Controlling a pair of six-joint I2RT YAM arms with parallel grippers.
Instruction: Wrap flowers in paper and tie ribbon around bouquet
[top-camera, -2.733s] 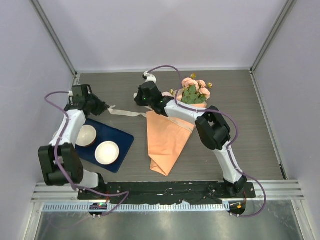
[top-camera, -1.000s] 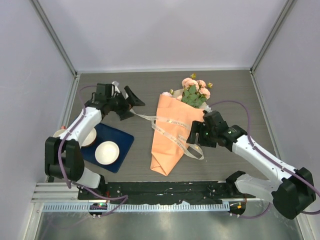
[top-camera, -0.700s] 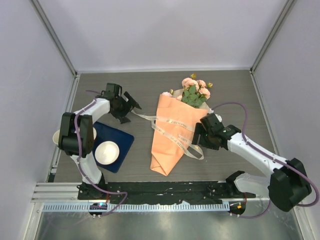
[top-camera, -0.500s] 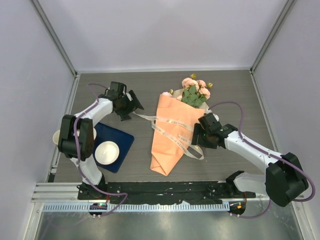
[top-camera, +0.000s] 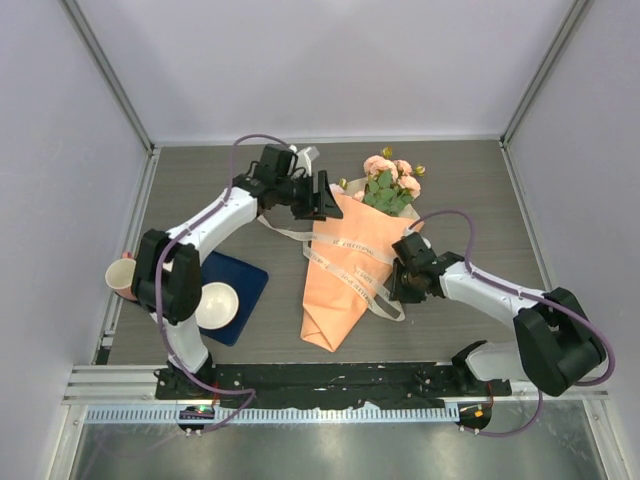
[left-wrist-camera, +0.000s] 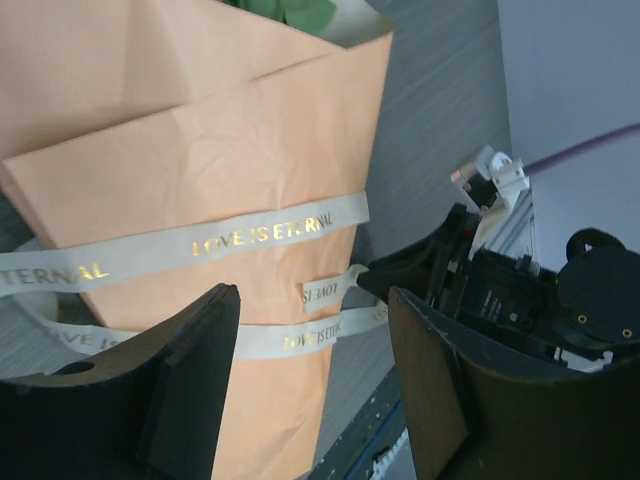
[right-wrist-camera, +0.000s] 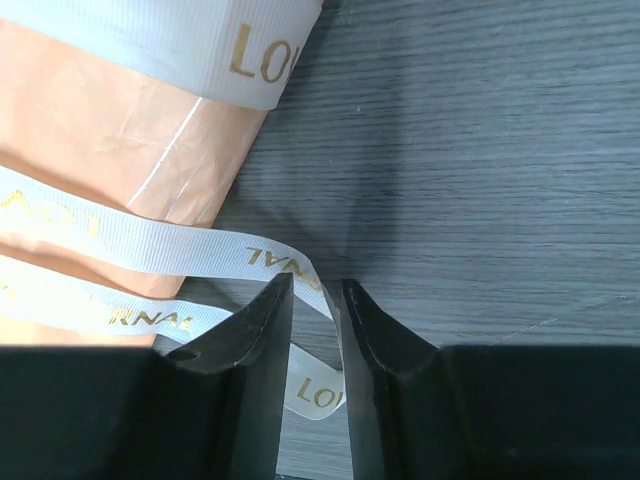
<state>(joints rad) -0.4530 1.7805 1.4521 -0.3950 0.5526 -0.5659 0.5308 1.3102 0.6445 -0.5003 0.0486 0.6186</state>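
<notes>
The bouquet lies on the table: a cone of orange paper with the pink flowers poking out of its far end. The cream ribbon crosses the cone in two bands, and its loose end curls off the right edge. My left gripper hovers open over the cone's top left; in the left wrist view this gripper has the ribbon and paper below it. My right gripper is low beside the cone's right edge, its jaws narrowed to a slim gap with the ribbon end standing between them.
A dark blue tray sits at the left with a white bowl on it. A pale cup stands by the left wall. Grey walls enclose the table on three sides.
My left arm has swung right from beside the tray to above the cone's top, jaws now partly open. My right gripper edged toward the cone and closed most of the way around the ribbon end.
</notes>
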